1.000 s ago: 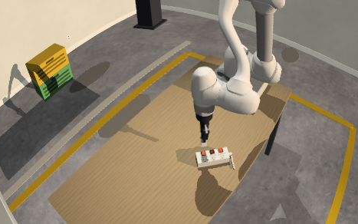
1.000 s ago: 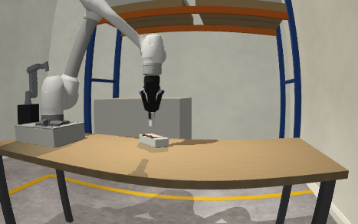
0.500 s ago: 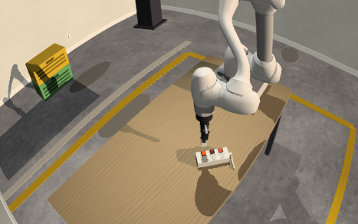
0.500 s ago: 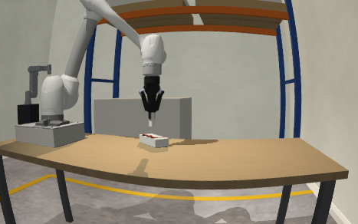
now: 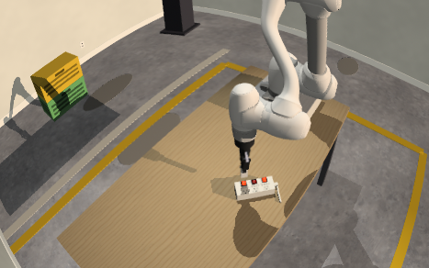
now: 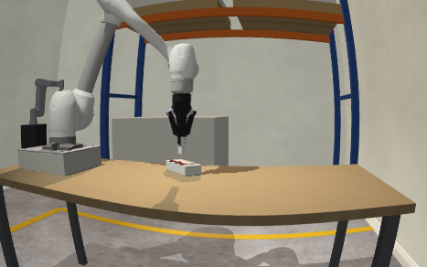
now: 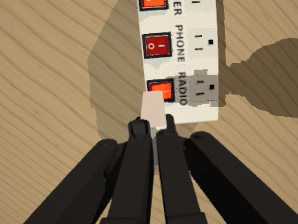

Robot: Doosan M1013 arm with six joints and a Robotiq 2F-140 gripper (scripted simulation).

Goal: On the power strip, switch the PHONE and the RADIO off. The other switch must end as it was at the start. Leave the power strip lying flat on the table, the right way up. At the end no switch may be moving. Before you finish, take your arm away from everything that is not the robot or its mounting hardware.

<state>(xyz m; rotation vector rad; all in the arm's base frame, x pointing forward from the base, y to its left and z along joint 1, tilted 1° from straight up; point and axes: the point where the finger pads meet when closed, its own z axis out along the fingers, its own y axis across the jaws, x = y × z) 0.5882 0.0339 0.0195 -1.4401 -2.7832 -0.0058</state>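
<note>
Yellow and green, a box-shaped unit [image 5: 61, 87] stands on the floor at the far left. Right of it is the wood-grain table [image 5: 160, 193] [image 6: 250, 192] [image 7: 50, 175]. Over the table, the Robotiq gripper [image 5: 244, 168] [image 6: 180, 139] [image 7: 154, 106] points down, its black fingers together, with a pale tip [image 5: 243, 173] [image 6: 180, 150] [image 7: 153, 107] projecting past them. That tip hangs just above the white power strip [image 5: 252, 195] [image 6: 184, 170] [image 7: 200, 112], which lies flat on the table, switches up. Along the strip, left to right, come the RADIO switch [image 5: 243, 184] [image 7: 164, 91], bright orange and partly covered by the tip in the wrist view; the PHONE switch [image 5: 254, 182] [image 7: 156, 46], dark red; and a third switch [image 5: 265, 180] [image 7: 153, 3], bright orange, its label cut off. A thin white piece [image 5: 277, 193] sits at the strip's right end.
</note>
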